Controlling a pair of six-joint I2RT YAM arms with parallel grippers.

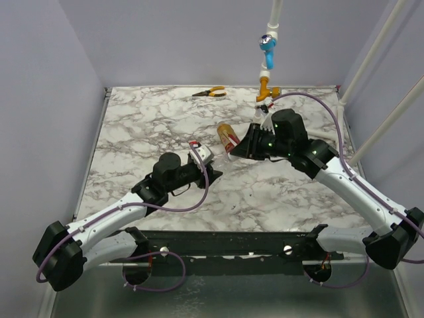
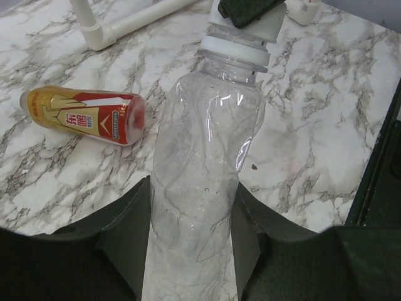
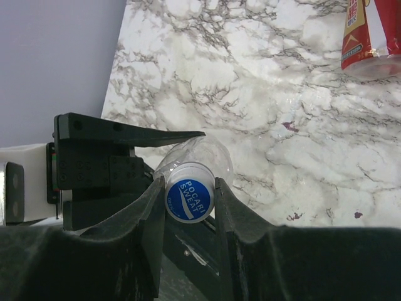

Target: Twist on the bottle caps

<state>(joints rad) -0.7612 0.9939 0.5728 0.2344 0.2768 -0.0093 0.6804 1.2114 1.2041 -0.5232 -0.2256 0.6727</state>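
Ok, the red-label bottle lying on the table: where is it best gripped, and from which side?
Probably the red-label bottle at mid-label, from above, jaws spanning its width: it lies on its side on the table, nothing touching either flank.

In my left wrist view the clear bottle (image 2: 200,157) runs off the bottom edge between the fingers of my left claw (image 2: 188,235). A pad (image 2: 247,9) of my right claw (image 3: 189,187) covers its cap at the top edge. In my right wrist view the blue cap (image 3: 189,200) hides most of that bottle's body, and the labelled bottle (image 3: 369,31) is cropped by the corner. From above, the cap is too small to make out.
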